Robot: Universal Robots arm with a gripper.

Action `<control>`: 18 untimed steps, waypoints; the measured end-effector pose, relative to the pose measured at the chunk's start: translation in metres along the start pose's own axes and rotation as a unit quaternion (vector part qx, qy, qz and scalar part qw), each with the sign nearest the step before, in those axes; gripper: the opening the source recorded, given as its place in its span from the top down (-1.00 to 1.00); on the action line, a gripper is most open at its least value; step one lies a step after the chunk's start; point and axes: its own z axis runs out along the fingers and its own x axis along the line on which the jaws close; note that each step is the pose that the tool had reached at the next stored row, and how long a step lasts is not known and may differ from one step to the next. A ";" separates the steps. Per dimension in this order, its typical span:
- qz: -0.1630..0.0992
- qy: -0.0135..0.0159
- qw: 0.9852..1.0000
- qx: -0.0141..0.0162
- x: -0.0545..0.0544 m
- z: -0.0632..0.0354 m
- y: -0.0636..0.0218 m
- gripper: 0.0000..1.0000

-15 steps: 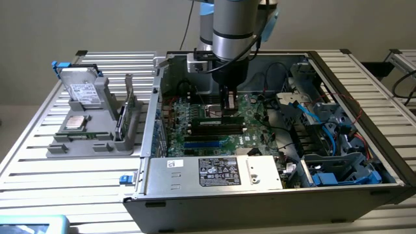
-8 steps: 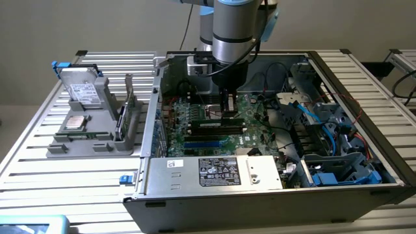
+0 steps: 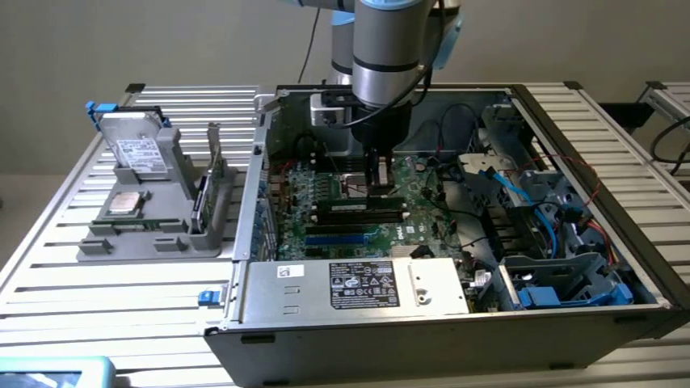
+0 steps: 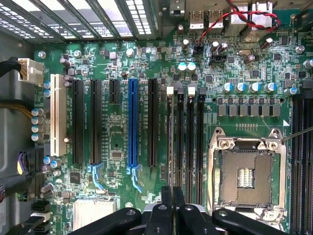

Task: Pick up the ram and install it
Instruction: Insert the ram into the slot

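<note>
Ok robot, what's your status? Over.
Claw shut, low over the memory slots. Can't tell if ram is gripped. Red-black wires clear of slots.

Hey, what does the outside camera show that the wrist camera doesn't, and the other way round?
Exterior view: the arm, the open computer case, the power supply box, and on the exterior view's left, beside the case, a gray holder with a hard drive on the slatted table.
Wrist view: the empty processor socket and a white slot, close up.
Both: the green board with its long black slots, and the shut claw over it.
</note>
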 end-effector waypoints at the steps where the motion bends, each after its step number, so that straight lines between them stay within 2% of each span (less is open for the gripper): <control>1: 0.000 0.000 1.000 0.000 0.000 0.0003 0.0000 0.75; 18: 0.000 0.000 1.000 -0.001 0.000 0.0062 -0.0010 0.75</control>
